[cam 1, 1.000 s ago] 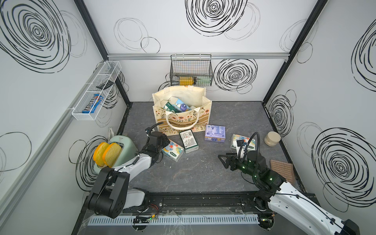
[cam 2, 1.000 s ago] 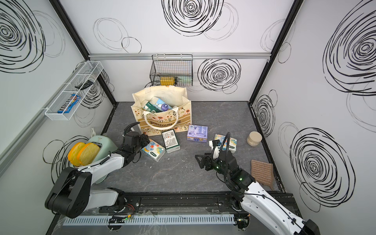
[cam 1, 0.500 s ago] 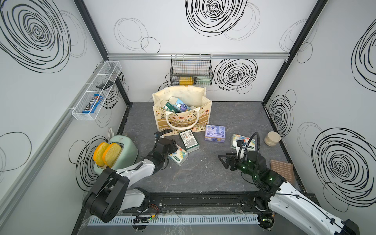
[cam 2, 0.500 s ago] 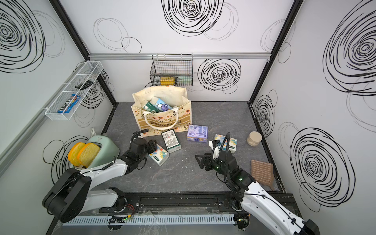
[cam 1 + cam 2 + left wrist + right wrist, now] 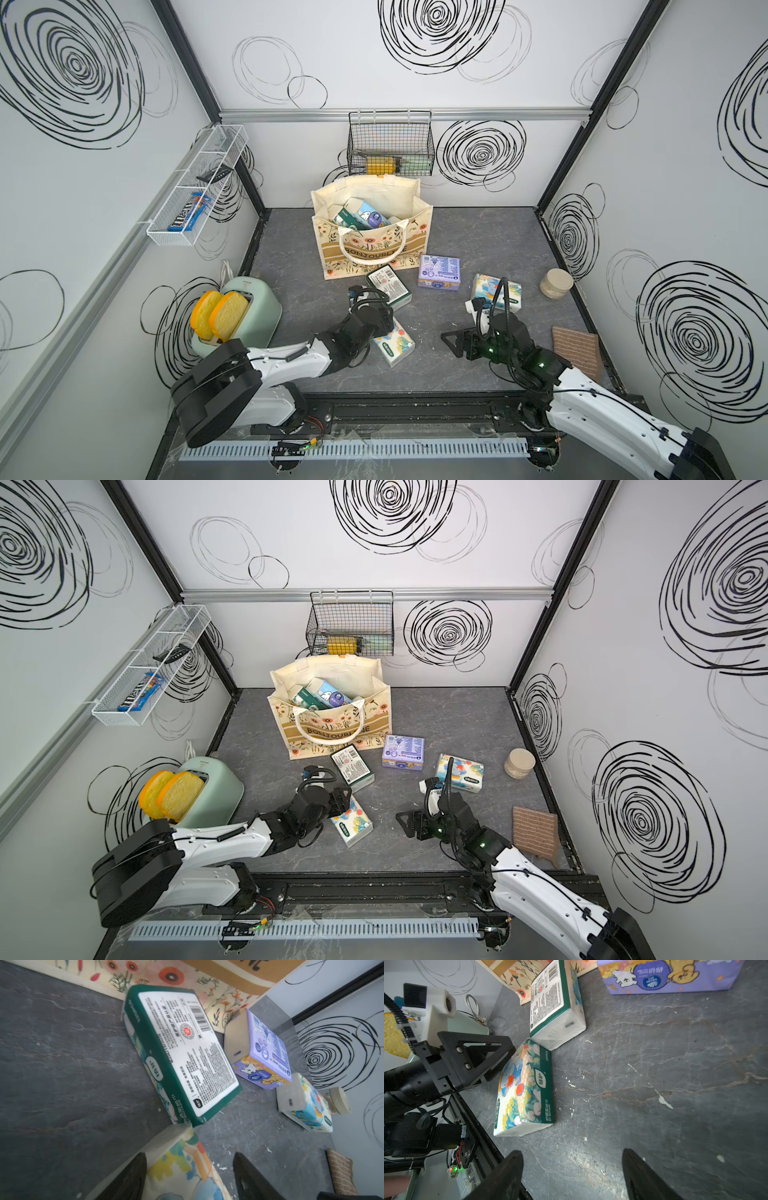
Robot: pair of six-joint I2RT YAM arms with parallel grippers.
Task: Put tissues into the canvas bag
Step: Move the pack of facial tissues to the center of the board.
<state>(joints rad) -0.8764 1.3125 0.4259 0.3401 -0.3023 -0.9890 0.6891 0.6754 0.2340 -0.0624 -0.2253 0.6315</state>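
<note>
The canvas bag (image 5: 374, 249) (image 5: 332, 733) stands open at the back with several tissue packs (image 5: 361, 216) inside. On the floor lie a dark green pack (image 5: 390, 286) (image 5: 187, 1053) (image 5: 554, 1001), a purple pack (image 5: 439, 271) (image 5: 268, 1049) and an elephant-print pack (image 5: 496, 291) (image 5: 307, 1103). Another elephant pack (image 5: 397, 343) (image 5: 353, 825) (image 5: 525, 1088) lies flat nearer the front. My left gripper (image 5: 386, 328) (image 5: 190, 1155) is open and straddles its end: one finger touches it, the other stands apart. My right gripper (image 5: 451, 338) (image 5: 571, 1152) is open over bare floor.
A green toaster with bread (image 5: 245, 311) stands at the left. A beige jar (image 5: 556, 282) and a brown mat (image 5: 575, 349) sit by the right wall. A black wire basket (image 5: 390, 143) hangs above the bag, and a white wire shelf (image 5: 195, 187) hangs on the left wall.
My left gripper has swung right and toward the front, and the elephant pack has shifted with it, away from the bag. The right arm has moved down a little.
</note>
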